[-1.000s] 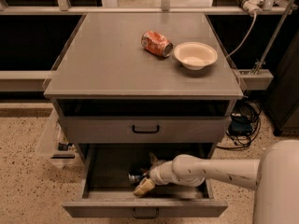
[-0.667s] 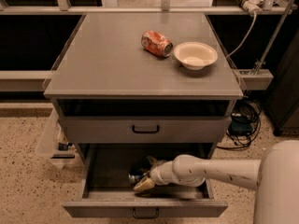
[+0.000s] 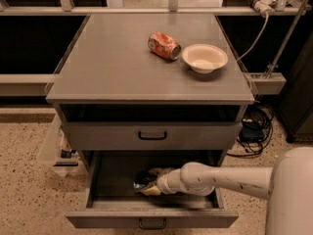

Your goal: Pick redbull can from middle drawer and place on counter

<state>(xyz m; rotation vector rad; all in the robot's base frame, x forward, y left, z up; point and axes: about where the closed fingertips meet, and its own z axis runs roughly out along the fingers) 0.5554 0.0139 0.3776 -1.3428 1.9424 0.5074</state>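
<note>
The middle drawer [image 3: 151, 218] is pulled open. My arm reaches into it from the right, and the gripper [image 3: 149, 186] is low inside the drawer, left of centre. A small dark, shiny thing [image 3: 140, 180] lies right at the gripper's tip; it looks like the redbull can, but most of it is hidden. Whether the gripper holds it does not show. The counter [image 3: 122, 67] is the flat grey top of the cabinet.
A dented orange-red can [image 3: 164, 45] lies on its side on the counter, next to a white bowl [image 3: 204, 58]. The upper drawer front [image 3: 151, 135] is shut. Cables [image 3: 254, 126] lie on the floor to the right. A clear bin [image 3: 56, 148] stands to the left.
The gripper has shifted slightly inside the drawer, staying at the dark shiny thing. Nothing on the counter has moved.
</note>
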